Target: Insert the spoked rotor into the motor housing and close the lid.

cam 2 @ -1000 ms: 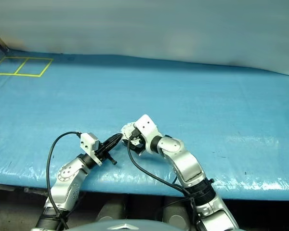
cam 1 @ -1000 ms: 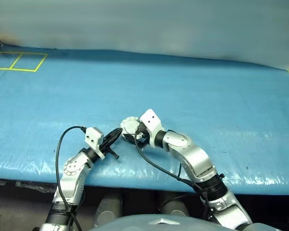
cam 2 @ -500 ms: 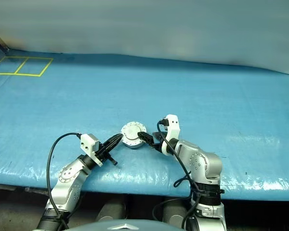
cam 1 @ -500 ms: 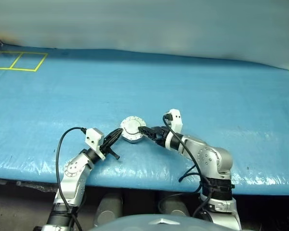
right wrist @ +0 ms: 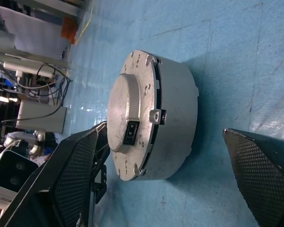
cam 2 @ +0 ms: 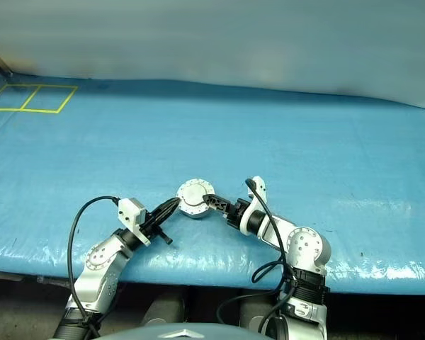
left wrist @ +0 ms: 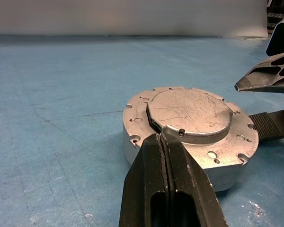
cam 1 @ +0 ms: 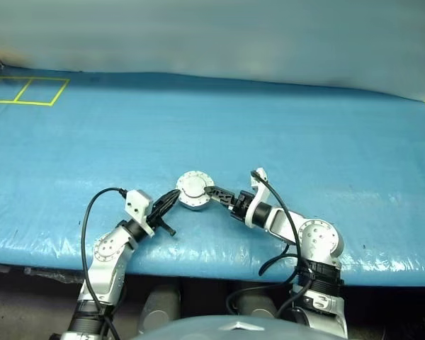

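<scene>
Blue sheeting (cam 1: pixel 304 134) is covering the whole table, with yellow tape squares (cam 1: pixel 25 90) marking its far left corner; no writing is showing anywhere. Near the front edge the motor housing (cam 1: pixel 194 191) is sitting with the lid (left wrist: pixel 189 112) on top, between the two grippers. The left gripper (left wrist: pixel 164 150) is resting pinched together against its rim, while the right gripper (right wrist: pixel 161 182) is standing spread wide around it, gripping nothing.

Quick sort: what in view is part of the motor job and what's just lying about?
Part of the job:
- motor housing with the lid already on top
- left gripper, shut, at the housing's side
- right gripper, open, beside the housing

Lying about:
- blue table cover
- yellow tape squares, far corner
</scene>
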